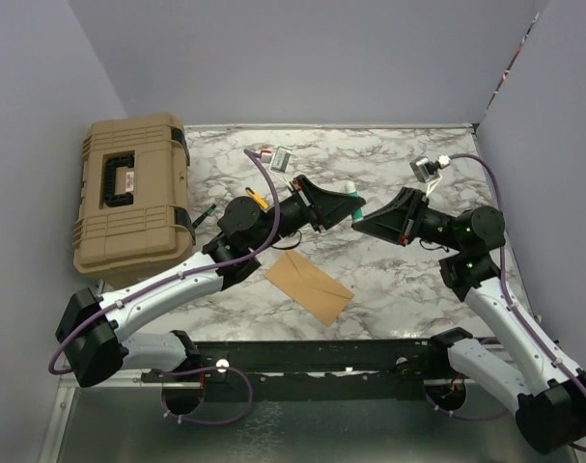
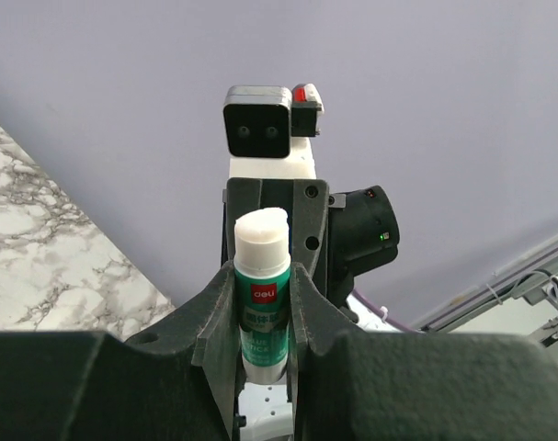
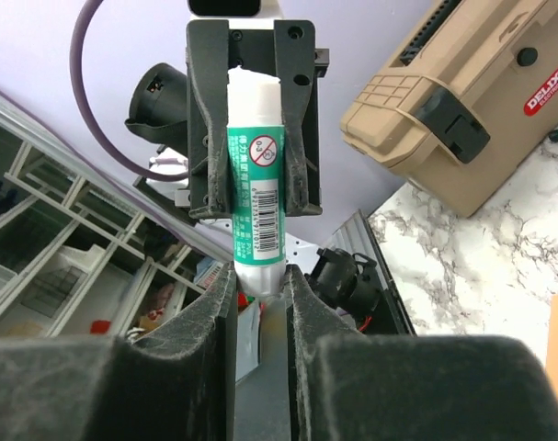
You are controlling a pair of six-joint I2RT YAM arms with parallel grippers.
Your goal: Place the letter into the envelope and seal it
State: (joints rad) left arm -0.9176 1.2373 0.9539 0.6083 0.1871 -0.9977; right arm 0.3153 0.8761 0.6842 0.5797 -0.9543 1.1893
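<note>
Marble table (image 1: 399,289), lilac walls (image 1: 321,58); envelope (image 1: 310,286) near the front edge. Left gripper (image 2: 262,280) and right gripper (image 3: 260,287) both clamp one glue stick (image 3: 256,184).

Uncapped glue stick (image 2: 261,241), clamped in left pincer (image 2: 261,287)

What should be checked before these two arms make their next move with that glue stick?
1. Left gripper shut on the glue stick: ok.
2. Right gripper closed on the stick's white end: ok.
3. Cap off and glue exposed: cannot tell.
4. Envelope lying flat on the table, apart from both arms: ok.
5. Letter inside the envelope: cannot tell; no separate sheet shows.
6. Flap raised for gluing: not ok; no open flap shows.
</note>
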